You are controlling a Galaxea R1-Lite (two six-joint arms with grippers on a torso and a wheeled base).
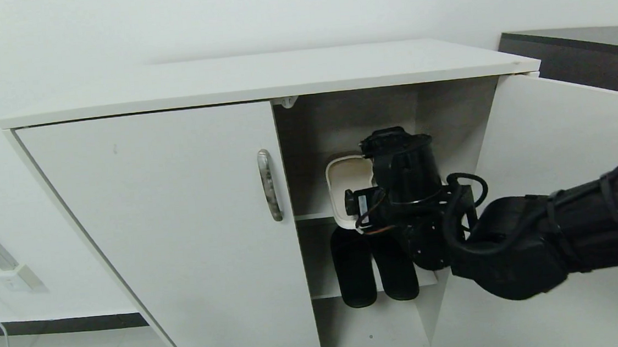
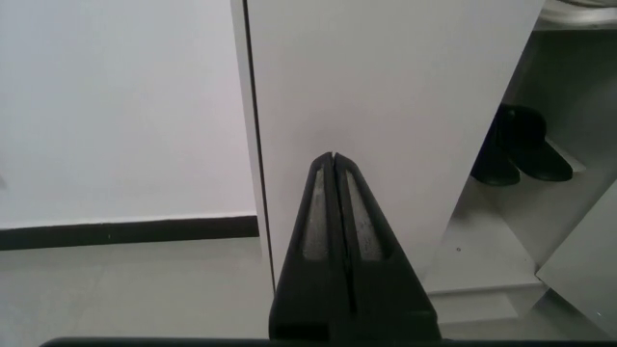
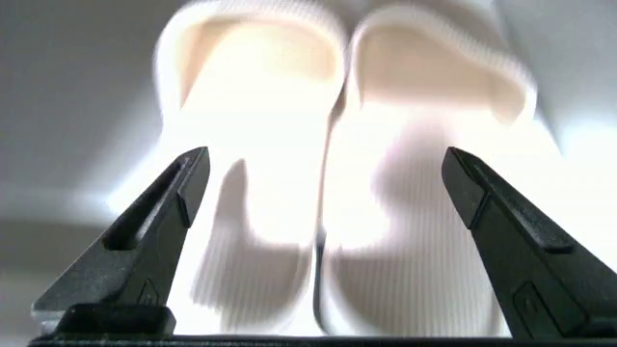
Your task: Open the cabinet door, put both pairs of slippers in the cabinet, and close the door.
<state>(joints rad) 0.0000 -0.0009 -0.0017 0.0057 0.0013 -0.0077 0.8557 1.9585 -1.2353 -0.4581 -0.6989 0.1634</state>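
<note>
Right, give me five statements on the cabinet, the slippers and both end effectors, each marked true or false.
1. The right door stands open. True.
2. The black slippers lie on the floor. False: they lie inside the cabinet.
3. The right end effector is open, with the white slippers just ahead of it. True.
4. The left end effector is open. False: it is shut and empty.
5. The left door is open. False: it is shut.
</note>
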